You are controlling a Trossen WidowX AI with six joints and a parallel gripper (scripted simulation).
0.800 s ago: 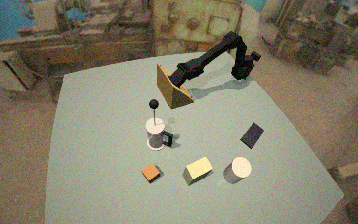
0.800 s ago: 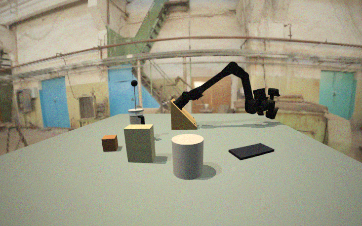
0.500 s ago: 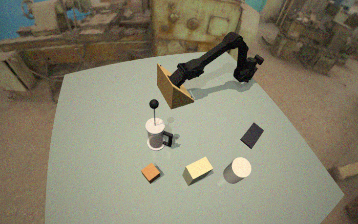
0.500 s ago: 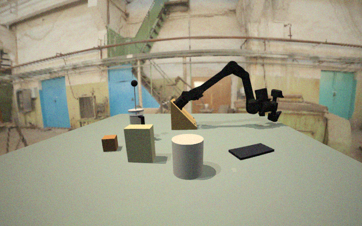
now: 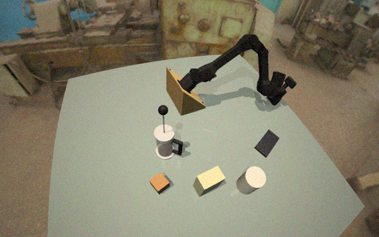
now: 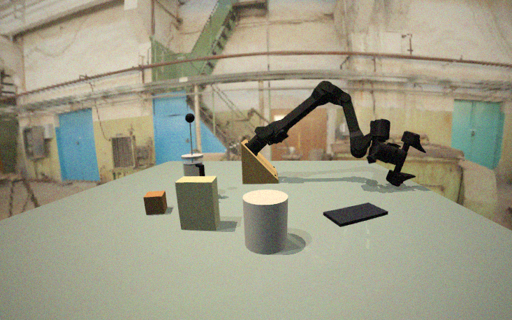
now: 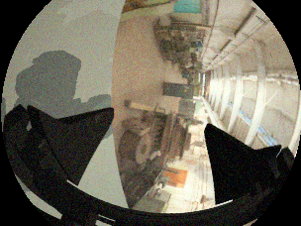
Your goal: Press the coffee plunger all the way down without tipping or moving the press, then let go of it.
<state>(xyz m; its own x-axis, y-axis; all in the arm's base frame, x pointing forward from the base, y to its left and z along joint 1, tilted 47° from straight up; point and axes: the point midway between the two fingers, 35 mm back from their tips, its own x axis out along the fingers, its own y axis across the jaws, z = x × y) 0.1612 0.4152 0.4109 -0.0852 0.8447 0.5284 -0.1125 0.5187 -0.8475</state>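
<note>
The coffee press (image 5: 165, 143) (image 6: 192, 164) stands upright left of the table's middle, a glass jar with a white lid and a black handle. Its plunger rod is raised, with the black knob (image 5: 163, 109) (image 6: 189, 117) high above the lid. My gripper (image 5: 283, 92) (image 6: 408, 160) (image 7: 160, 120) is open and empty. It hangs low over the far right part of the table (image 5: 96, 117), far from the press. The wrist view shows only the two fingers, a strip of table and the hall beyond its edge.
A tan wedge (image 5: 181, 97) (image 6: 256, 169) stands at the arm's base. An orange cube (image 5: 158, 182) (image 6: 154, 201), a yellow block (image 5: 209, 179) (image 6: 197, 202), a white cylinder (image 5: 251, 179) (image 6: 265, 223) and a dark flat slab (image 5: 266, 143) (image 6: 355, 213) lie near the front.
</note>
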